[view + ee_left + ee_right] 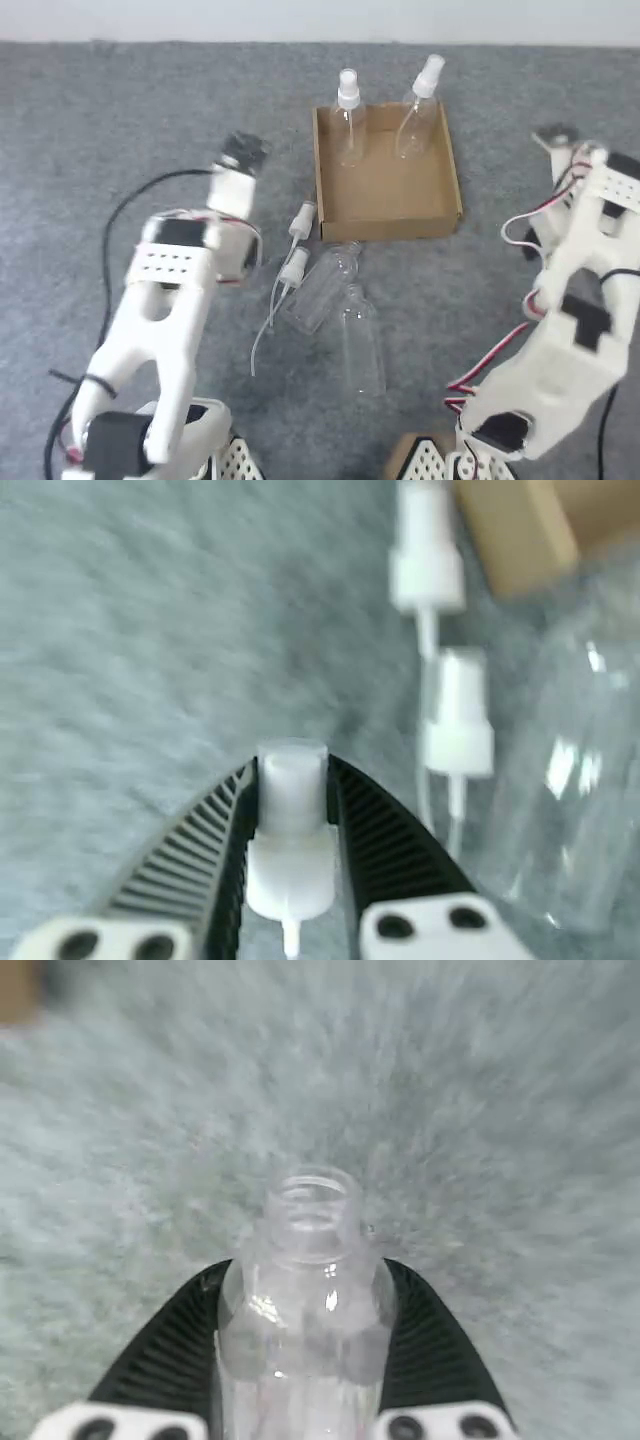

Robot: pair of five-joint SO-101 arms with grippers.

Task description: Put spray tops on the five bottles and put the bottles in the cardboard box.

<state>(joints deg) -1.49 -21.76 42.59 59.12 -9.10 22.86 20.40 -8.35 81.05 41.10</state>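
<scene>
Left gripper (290, 770): ribbed black jaws clamped on a white plastic top (290, 830). It's cylindrical, with the cap end at the fingertips.

Right gripper (305, 1268): same ribbed jaws, pinching a clear bottle (305, 1300) at the shoulders. The neck is open and threaded and pokes past the tips.

Both hang over grey, fuzzy carpet (120, 110).

From the high view we see the left arm (170, 290) at lower left and the right arm (570, 340) at lower right.

Two loose tops (302, 218) (293, 268) lie at frame centre, just beside the box's lower-left corner. Their thin dip tubes (262, 335) trail toward the lower left.

Just right of them two lying bottles (325, 285) (360, 340) are clear and uncapped. One sits diagonal with its neck near the box's front wall. The other is roughly vertical in frame, and we can't tell whether they touch.

The box (385, 225) is shallow brown cardboard with low walls and an open top, at upper centre. Two capped bottles (348, 120) (420, 105) stand upright along its far wall, so the near half of the floor is bare cardboard.

Carpet runs wide on the upper left, and a narrower strip separates the box's right wall from the right arm.
</scene>
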